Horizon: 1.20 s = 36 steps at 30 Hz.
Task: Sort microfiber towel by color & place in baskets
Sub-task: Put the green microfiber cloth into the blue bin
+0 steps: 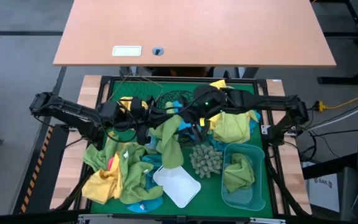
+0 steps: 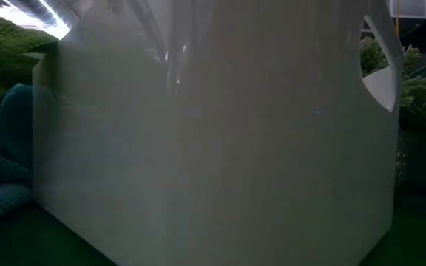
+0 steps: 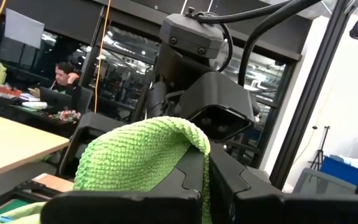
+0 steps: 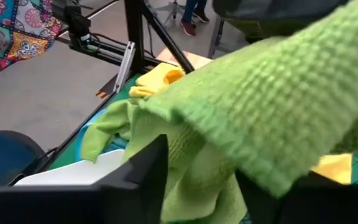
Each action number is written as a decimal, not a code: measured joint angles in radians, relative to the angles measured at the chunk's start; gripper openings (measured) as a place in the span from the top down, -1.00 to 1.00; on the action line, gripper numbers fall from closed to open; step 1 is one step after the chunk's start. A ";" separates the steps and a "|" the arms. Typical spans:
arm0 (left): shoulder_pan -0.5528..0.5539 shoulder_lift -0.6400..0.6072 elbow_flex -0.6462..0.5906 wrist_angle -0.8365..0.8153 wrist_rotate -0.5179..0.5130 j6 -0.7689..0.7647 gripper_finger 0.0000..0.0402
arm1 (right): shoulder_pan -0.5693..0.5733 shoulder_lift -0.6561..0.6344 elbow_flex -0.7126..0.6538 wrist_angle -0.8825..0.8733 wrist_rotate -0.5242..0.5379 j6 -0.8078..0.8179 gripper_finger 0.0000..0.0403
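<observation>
High view | lime green towel (image 1: 168, 138) strung between both grippers, spiky ball (image 1: 205, 159) just beside | left gripper (image 1: 143, 119) pinching its end | right gripper (image 1: 194, 124) fingers part-spread astride other end, grip unclear

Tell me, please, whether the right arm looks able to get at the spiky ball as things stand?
Probably not straight away: the right claw has a green towel draped between its fingers, though the spiky ball sits uncovered nearby.
</observation>
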<state>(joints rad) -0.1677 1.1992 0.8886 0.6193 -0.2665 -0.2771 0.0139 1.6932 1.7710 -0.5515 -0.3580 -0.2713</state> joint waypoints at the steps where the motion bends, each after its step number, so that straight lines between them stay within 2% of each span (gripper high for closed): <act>1: 0.000 0.000 0.000 0.000 0.000 0.000 1.00 | 0.000 0.002 0.000 0.005 0.002 0.001 0.26; 6: 0.000 0.000 0.000 -0.001 -0.001 -0.001 0.94 | 0.000 0.004 0.000 0.000 0.006 0.003 0.81; 8: 0.000 0.000 0.000 -0.001 -0.001 0.000 0.90 | 0.000 0.000 0.000 -0.008 0.007 0.010 0.94; 13: 0.000 -0.001 0.000 -0.002 -0.005 0.000 0.79 | 0.000 -0.035 0.012 -0.074 0.006 0.081 0.88; 19: 0.003 -0.001 0.000 -0.031 -0.010 0.000 0.66 | 0.000 -0.076 0.095 -0.272 0.007 0.098 0.96; 23: 0.026 -0.001 0.000 -0.078 -0.012 0.019 0.61 | 0.008 -0.113 0.161 -0.400 0.007 0.199 0.94; 28: 0.077 -0.001 0.000 -0.149 -0.013 0.144 0.61 | 0.036 -0.157 0.216 -0.516 0.000 0.325 0.97; 36: 0.159 -0.001 0.000 -0.232 -0.008 0.182 0.61 | 0.119 -0.279 0.227 -0.615 0.016 0.547 0.98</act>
<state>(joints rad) -0.0082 1.1984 0.8883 0.3870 -0.2747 -0.0955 0.1333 1.4138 1.9984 -1.1664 -0.3418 0.2756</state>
